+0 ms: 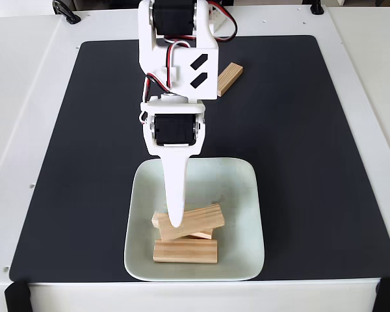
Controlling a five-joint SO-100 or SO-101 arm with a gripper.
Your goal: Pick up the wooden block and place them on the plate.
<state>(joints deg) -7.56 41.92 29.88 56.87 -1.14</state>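
Observation:
The pale green plate sits at the front middle of the black mat. One wooden block lies flat near the plate's front rim. A second wooden block rests tilted across it, and a darker sliver of another piece shows between them. A further wooden block lies on the mat at the back, right of the arm. My gripper points down over the plate, its white finger tip at the left part of the tilted block. The finger hides the jaws, so their grip is unclear.
The black mat covers most of a white table. The arm's upper body stands at the back middle with red and black wires beside it. Black clamps sit at the table's front corners.

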